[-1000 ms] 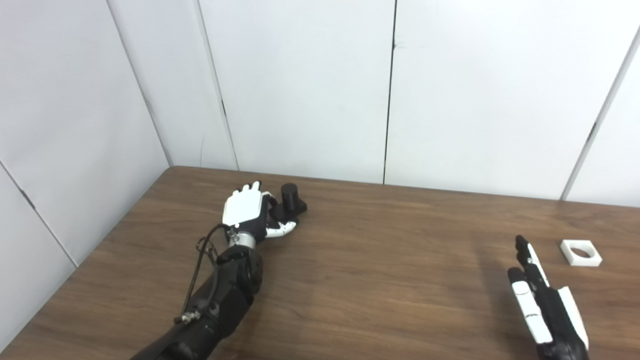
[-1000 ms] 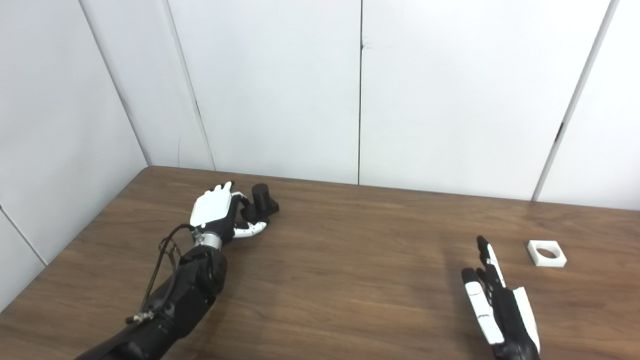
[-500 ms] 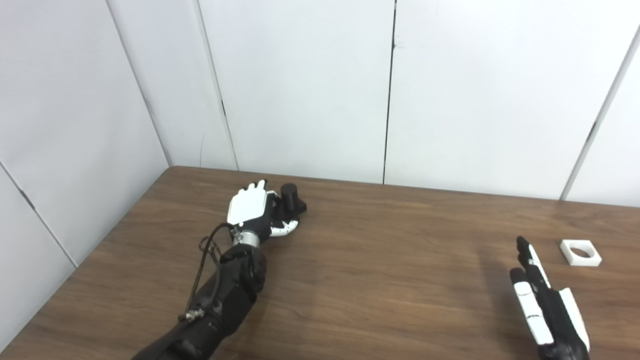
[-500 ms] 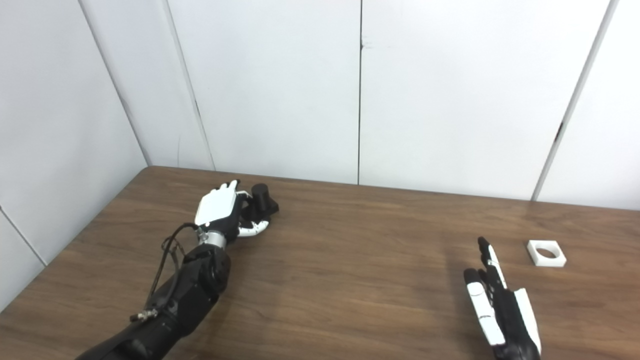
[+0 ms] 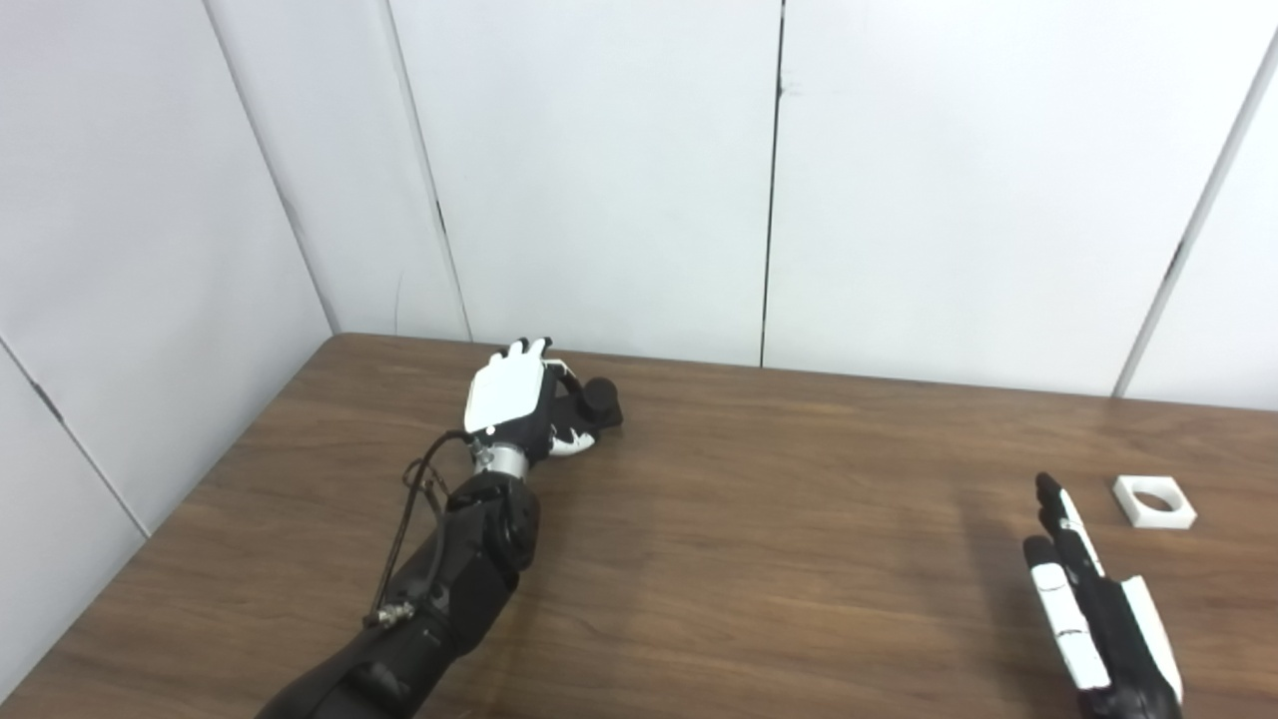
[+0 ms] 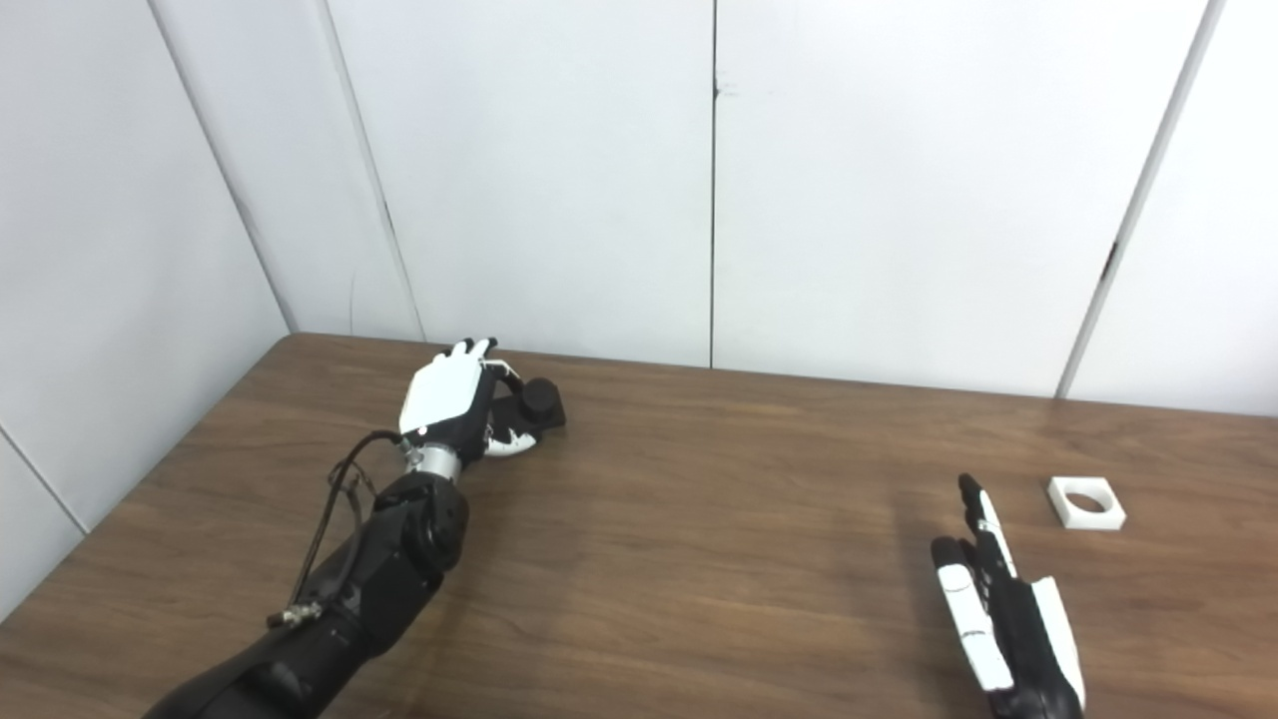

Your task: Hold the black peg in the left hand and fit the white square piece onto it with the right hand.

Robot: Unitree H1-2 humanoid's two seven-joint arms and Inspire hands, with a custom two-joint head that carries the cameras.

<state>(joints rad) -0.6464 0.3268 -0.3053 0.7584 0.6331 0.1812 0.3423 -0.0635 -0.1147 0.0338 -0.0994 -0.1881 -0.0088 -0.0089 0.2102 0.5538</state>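
The black peg (image 5: 601,399) rests on the table's far left part, tilted. My left hand (image 5: 511,397) lies against it, white back facing up. Its fingers (image 5: 565,371) curl over the peg's far side and the thumb sits on its near side, so the hand is shut on the peg. The peg's lower part is hidden behind the hand. The white square piece (image 5: 1154,501), with a round hole, lies flat at the right. My right hand (image 5: 1093,609) hovers just before it and to its left, open, fingers straight and pointing away.
The brown wooden table (image 5: 779,539) ends at white wall panels (image 5: 599,180) along the back and left. A black cable (image 5: 407,529) loops beside my left forearm.
My left hand has moved forward and to the right and closed around the peg, which shifted right and tipped. The right hand stayed almost still. The camera shifted slightly.
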